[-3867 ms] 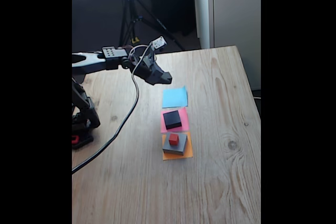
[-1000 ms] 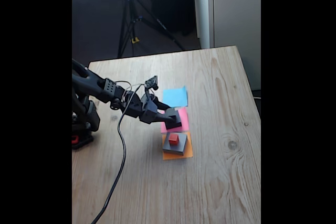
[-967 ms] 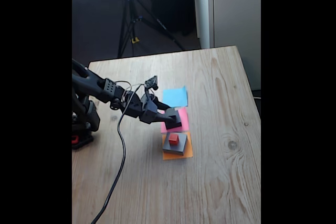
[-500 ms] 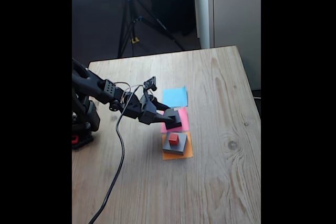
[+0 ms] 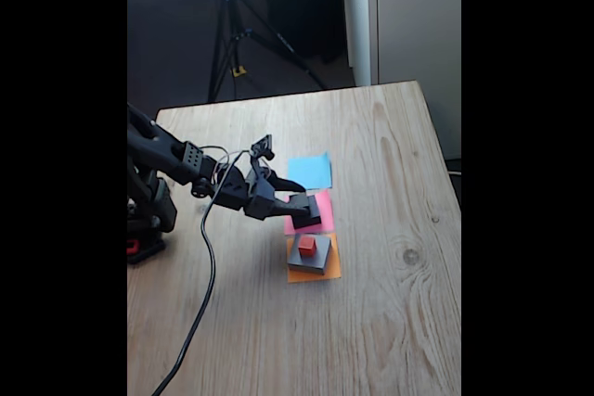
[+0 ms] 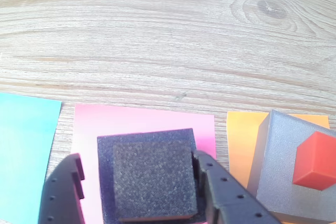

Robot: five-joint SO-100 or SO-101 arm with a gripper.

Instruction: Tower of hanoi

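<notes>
From my remote seat I have the gripper [image 6: 142,187] down over the pink paper square [image 6: 144,121], its two fingers set on either side of a stack of two dark blocks: the small dark grey block [image 6: 153,179] sits on the medium black block [image 6: 146,145], and both lie between my fingers. The right-hand finger in the wrist view looks to be touching the stack's side, while the left one stands a little apart, so I read the jaws as partly spread and opening, no longer a firm pinch. To the right of the tool in that view, on the orange paper square [image 6: 242,140], the wide flat grey block [image 6: 286,169] carries the tiny red cube [image 6: 314,160]; to the left lies the blue paper square [image 6: 26,150], bare. In the fixed view the gripper [image 5: 302,208] reaches out low across the wooden table [image 5: 390,322], just behind the grey block. To do this well I would keep the fingers square to the block's faces, open evenly, then draw away, leaving the small block on the black one, so nothing drags on the grey block beside it
</notes>
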